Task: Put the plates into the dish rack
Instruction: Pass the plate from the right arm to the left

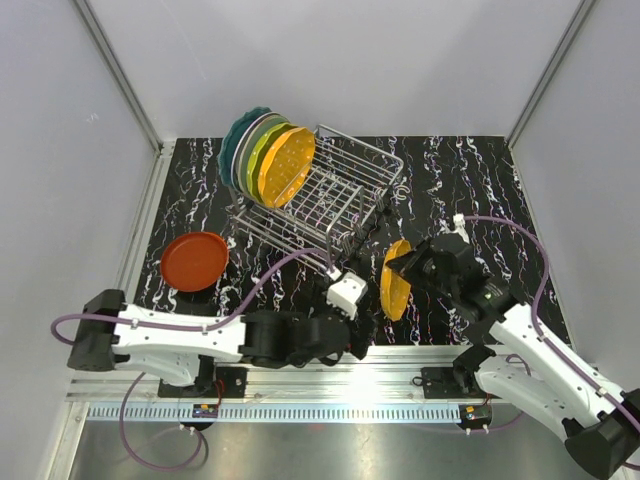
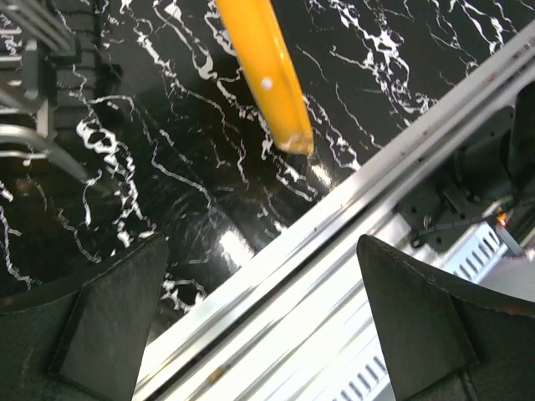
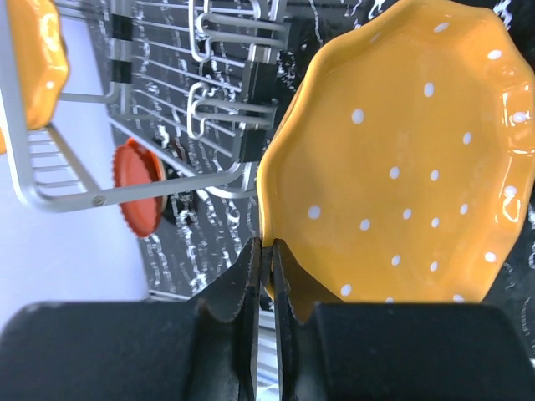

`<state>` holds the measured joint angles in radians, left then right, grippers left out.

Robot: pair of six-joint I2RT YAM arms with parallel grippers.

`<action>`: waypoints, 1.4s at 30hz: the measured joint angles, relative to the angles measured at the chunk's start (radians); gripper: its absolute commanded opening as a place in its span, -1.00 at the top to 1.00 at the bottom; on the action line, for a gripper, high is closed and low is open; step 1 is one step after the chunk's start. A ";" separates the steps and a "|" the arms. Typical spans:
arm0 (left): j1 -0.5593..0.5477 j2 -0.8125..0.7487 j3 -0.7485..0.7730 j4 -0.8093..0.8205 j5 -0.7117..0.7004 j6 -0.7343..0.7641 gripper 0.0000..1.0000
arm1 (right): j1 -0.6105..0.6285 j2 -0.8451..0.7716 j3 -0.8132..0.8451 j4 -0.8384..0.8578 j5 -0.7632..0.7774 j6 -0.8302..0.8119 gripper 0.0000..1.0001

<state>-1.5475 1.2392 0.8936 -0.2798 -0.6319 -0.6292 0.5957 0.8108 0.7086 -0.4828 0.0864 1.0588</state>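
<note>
A: Okay, right gripper (image 3: pixel 266 251), what's it doing?
B: Jaws pinched on the rim of a dotted orange plate (image 3: pixel 401 167). It's scalloped and held on edge, and its face fills the right of the wrist view.
A: Where's that in the overhead?
B: Centre-right, just below the lower end of the dish rack (image 1: pixel 340 190) and apart from it. The lower edge is down near the table (image 1: pixel 480 180); can't tell if it touches.
A: Left gripper (image 2: pixel 261 251)?
B: Jaws spread wide, nothing between them. It sits low in the middle of the overhead, just left of the held plate. Its camera shows that plate's edge as an orange bar at top centre, with the metal rail (image 2: pixel 351 209) running diagonally below.
A: Rack contents?
B: A row of plates (image 1: pixel 262 150) stands on edge at the rack's upper-left end: teal, pale, green, then a second dotted orange plate (image 1: pixel 285 168) nearest the rack's middle.
A: Anything loose?
B: One red-orange plate (image 1: pixel 194 260) lies flat on the table at left of frame, beside the rack and well apart from both grippers.
</note>
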 measured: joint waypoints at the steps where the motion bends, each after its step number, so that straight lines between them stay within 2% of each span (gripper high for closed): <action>1: 0.000 0.026 0.015 0.006 -0.007 0.000 -0.98 | 0.002 -0.015 -0.006 0.000 0.000 0.013 1.00; 7: 0.004 0.203 0.142 0.046 -0.020 0.013 -0.98 | 0.008 -0.097 -0.034 -0.017 0.000 0.072 1.00; 17: 0.069 0.343 0.219 0.089 -0.005 0.026 -0.98 | 0.010 -0.190 -0.074 -0.039 -0.001 0.128 1.00; 20: 0.069 0.389 0.253 0.085 -0.007 0.026 -0.92 | 0.010 -0.203 -0.082 -0.039 -0.002 0.146 1.00; 23: 0.071 0.415 0.262 0.087 -0.006 0.025 -0.76 | 0.011 -0.216 -0.091 -0.037 -0.002 0.160 1.00; 24: 0.073 0.421 0.262 0.087 -0.003 0.024 -0.63 | 0.011 -0.219 -0.093 -0.037 -0.003 0.165 1.00; 27: 0.086 0.435 0.262 0.092 0.007 0.017 -0.40 | 0.011 -0.229 -0.100 -0.034 -0.003 0.177 1.00; 28: 0.092 0.436 0.262 0.093 0.011 0.014 -0.23 | 0.011 -0.233 -0.101 -0.034 -0.003 0.180 1.00; 30: 0.103 0.436 0.262 0.100 0.016 0.005 -0.01 | 0.011 -0.243 -0.106 -0.035 -0.003 0.186 1.00; 34: 0.118 0.436 0.261 0.108 0.017 -0.005 0.73 | 0.011 -0.257 -0.109 -0.039 -0.001 0.197 1.00; 35: 0.123 0.436 0.261 0.095 0.008 0.000 0.99 | 0.011 -0.263 -0.109 -0.043 0.002 0.200 1.00; 39: 0.128 0.454 0.281 0.061 0.003 0.021 1.00 | 0.011 -0.266 -0.111 -0.053 0.007 0.202 0.89; 40: 0.127 0.459 0.287 0.053 -0.003 0.023 1.00 | 0.011 -0.267 -0.111 -0.054 0.007 0.201 0.73; 42: 0.127 0.460 0.295 0.038 -0.003 0.027 1.00 | 0.011 -0.269 -0.111 -0.056 0.007 0.196 0.54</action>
<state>-1.4208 1.6997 1.1885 -0.2420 -0.6350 -0.6025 0.6064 0.5423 0.5976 -0.5388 0.0933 1.2545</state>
